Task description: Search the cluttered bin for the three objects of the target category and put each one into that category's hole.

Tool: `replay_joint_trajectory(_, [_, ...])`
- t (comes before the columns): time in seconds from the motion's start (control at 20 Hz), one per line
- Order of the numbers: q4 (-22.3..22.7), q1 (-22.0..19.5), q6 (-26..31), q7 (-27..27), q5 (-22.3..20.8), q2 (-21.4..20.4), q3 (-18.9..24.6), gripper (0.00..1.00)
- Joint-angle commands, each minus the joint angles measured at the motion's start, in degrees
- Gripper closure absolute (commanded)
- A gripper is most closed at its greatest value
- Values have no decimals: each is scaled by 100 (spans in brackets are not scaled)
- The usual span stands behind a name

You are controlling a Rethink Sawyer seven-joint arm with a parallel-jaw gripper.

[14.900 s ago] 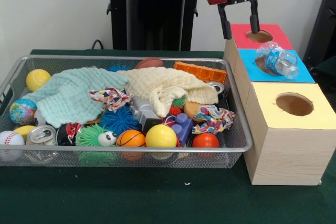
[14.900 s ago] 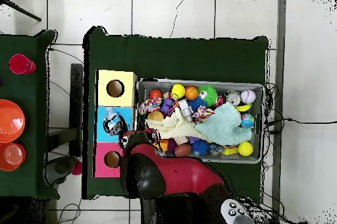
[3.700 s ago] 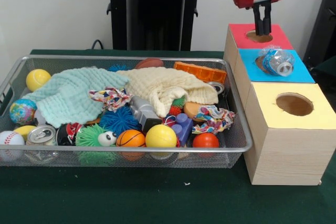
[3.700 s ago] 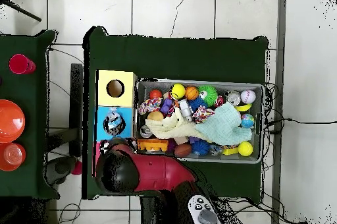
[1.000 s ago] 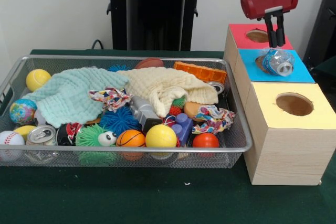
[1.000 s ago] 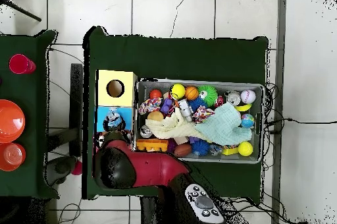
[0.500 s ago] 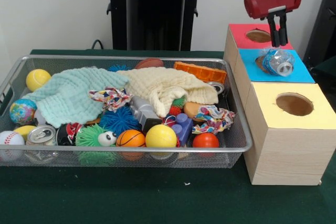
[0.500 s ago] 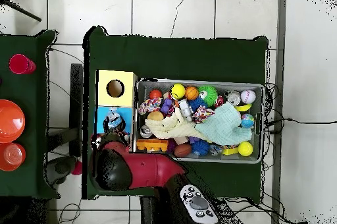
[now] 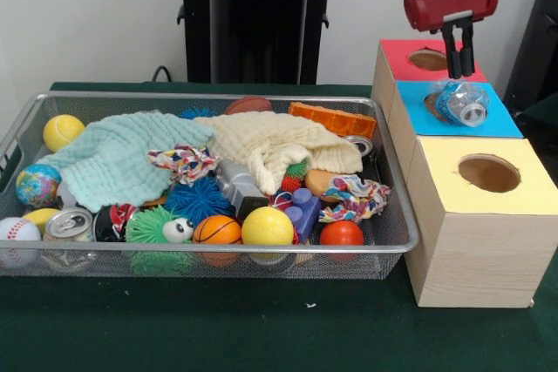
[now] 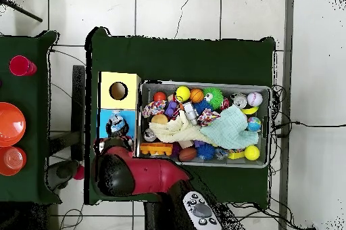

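A crushed clear plastic bottle [image 9: 462,102] with a blue label lies on its side on the blue box [image 9: 497,121], partly over that box's hole. My gripper [image 9: 459,72] hangs just above the bottle's far end, at the seam between the red box [image 9: 397,51] and the blue one. Its fingers stand close together with nothing between them, clear of the bottle. In the overhead view the bottle [image 10: 118,127] shows on the blue box [image 10: 106,116], and the red arm [image 10: 145,174] covers the gripper and the red box.
A wire mesh bin [image 9: 218,250] holds balls, two cloths, rope toys, spiky toys, an orange block [image 9: 331,118] and drink cans [image 9: 68,224] [image 9: 357,144]. The yellow box [image 9: 523,180] has an unblocked hole [image 9: 488,172]. Red cups stand on a side table [image 10: 27,173].
The gripper, open near the red box at first, has shut and come over the bottle. In the last second it hardly moved; the bottle stays put.
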Motion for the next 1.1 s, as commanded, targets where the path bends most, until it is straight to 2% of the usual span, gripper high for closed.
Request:
replay_joint_trajectory(0.05, [-452,-21,-329,958,-101,252,-248,100])
replay_joint_trajectory(0.5, [-493,-15,-332,890,-174,276,-293,100])
replay_joint_trajectory(0.8, [-535,103,-667,924,-225,390,-458,100])
replay_joint_trajectory(1.1, [-637,197,-682,862,-228,475,-587,100])
